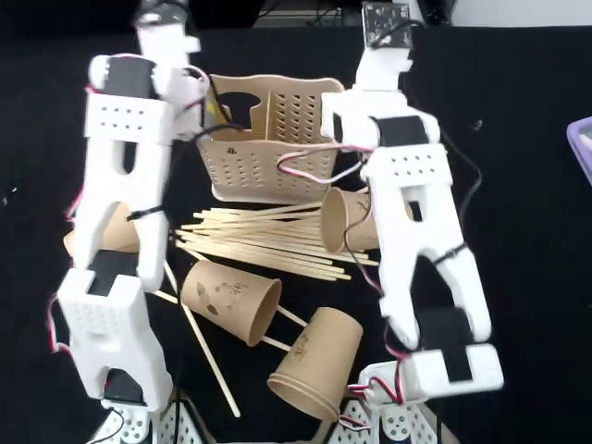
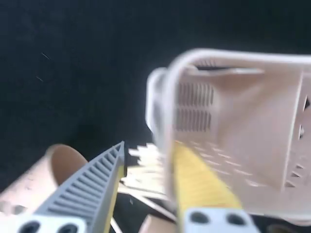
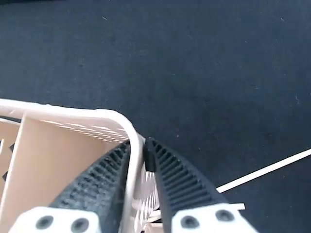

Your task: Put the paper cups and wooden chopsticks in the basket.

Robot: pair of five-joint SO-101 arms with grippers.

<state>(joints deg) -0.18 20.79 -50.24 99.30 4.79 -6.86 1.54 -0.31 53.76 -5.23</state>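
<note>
The beige slotted basket (image 1: 268,139) stands at the back of the black table between my two arms. My right gripper (image 3: 137,145) is shut on the basket's rim (image 3: 73,116) at its right corner (image 1: 335,116). My left gripper (image 2: 148,150) is open at the basket's left end (image 1: 205,104), its yellow finger (image 2: 194,179) against the wall and its grey finger (image 2: 97,179) outside. Several paper cups lie on their sides: one (image 1: 231,301) in the middle, one (image 1: 319,365) near the front, one (image 1: 347,217) by the right arm. A pile of wooden chopsticks (image 1: 268,240) lies in front of the basket.
Another cup (image 1: 111,231) is half hidden behind the left arm, also seen beside the grey finger (image 2: 43,174). Two loose chopsticks (image 1: 208,356) slant toward the front. A purple object (image 1: 581,148) sits at the right edge. Bare black table extends on the right.
</note>
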